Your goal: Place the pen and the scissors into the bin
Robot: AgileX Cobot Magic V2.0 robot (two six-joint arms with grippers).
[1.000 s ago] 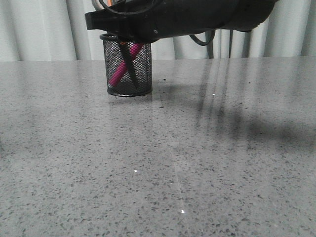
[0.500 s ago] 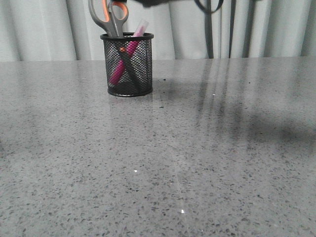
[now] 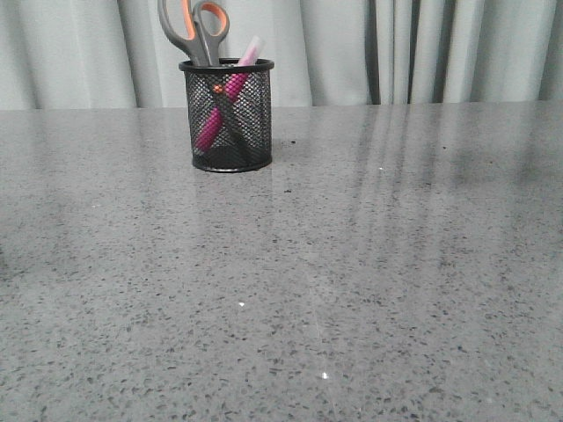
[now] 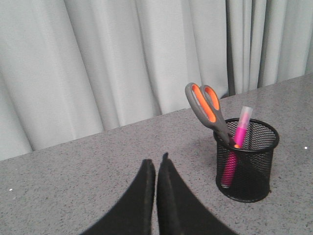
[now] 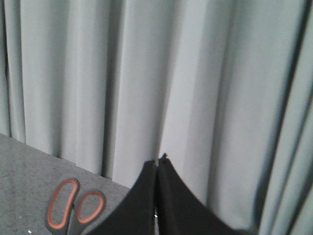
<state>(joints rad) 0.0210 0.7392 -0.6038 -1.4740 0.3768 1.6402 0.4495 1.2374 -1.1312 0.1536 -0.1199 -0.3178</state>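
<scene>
Bin (image 3: 227, 119): black wire-mesh cylinder, solid rim, upper left of the front frame on a speckled grey table (image 3: 369, 281). Contents: scissors (image 3: 195, 31) (grey handles, orange loops, blades down) and pink pen (image 3: 230, 92), leaning crossed. Left gripper (image 4: 156, 164) and right gripper (image 5: 157, 162): fingers together, empty.

Scissors (image 3: 199, 35) handles cut off by the top edge in front view; blades only dimly seen through the bin (image 3: 228, 116) mesh. Pen (image 3: 222, 110) lower end hazy behind the mesh, tip unclear. In right wrist view only the scissor loops (image 5: 74, 206) show, the rest cut by the bottom edge and hidden behind the right gripper (image 5: 157, 164); bin out of view there.
</scene>
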